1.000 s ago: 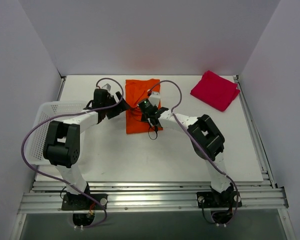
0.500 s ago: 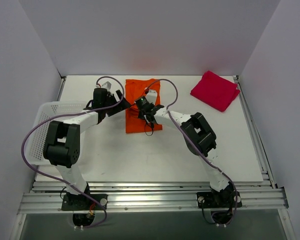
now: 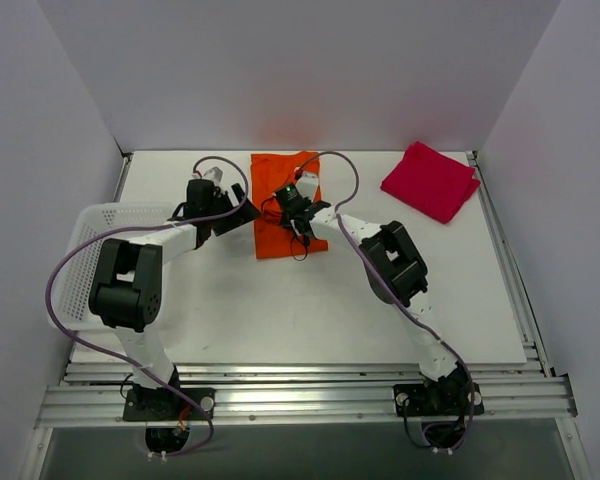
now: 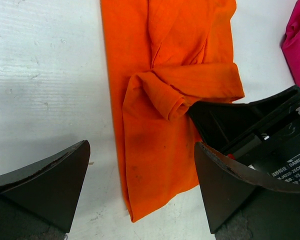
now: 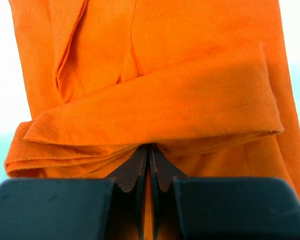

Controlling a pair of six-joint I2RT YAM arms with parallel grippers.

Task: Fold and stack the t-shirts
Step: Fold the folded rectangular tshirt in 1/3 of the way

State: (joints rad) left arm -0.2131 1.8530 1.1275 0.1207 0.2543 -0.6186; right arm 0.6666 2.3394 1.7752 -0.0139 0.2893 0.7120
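Left tool (image 3: 240,203) first: my fingers are spread wide with nothing between them. It hangs at the left edge of the orange t-shirt (image 3: 277,238), with the white mesh basket (image 3: 83,216) off to its left at the table's (image 3: 280,310) edge. From the left wrist camera, my left tool (image 4: 141,147) frames the cloth from above, one finger over bare table and the other over my other arm's black body.

Moving to the middle, the orange t-shirt (image 4: 150,130) lies as a long narrow strip toward the back of the table, its left edge straight. A band of its own cloth is doubled across it and rolled at one end.

Right at that roll sits my right tool (image 3: 290,206). Up close, my right tool (image 5: 148,149) has its fingers pressed tight together, pinching the underside of that doubled band. The stitched hem of the orange t-shirt (image 5: 165,80) drapes across just beyond the tips, and a sliver of orange shows between the pads.

Far right now: the red t-shirt (image 3: 430,180) sits folded and angled near the back right corner, well apart from the orange one. It shows at the edge (image 4: 298,45) of the left wrist view.
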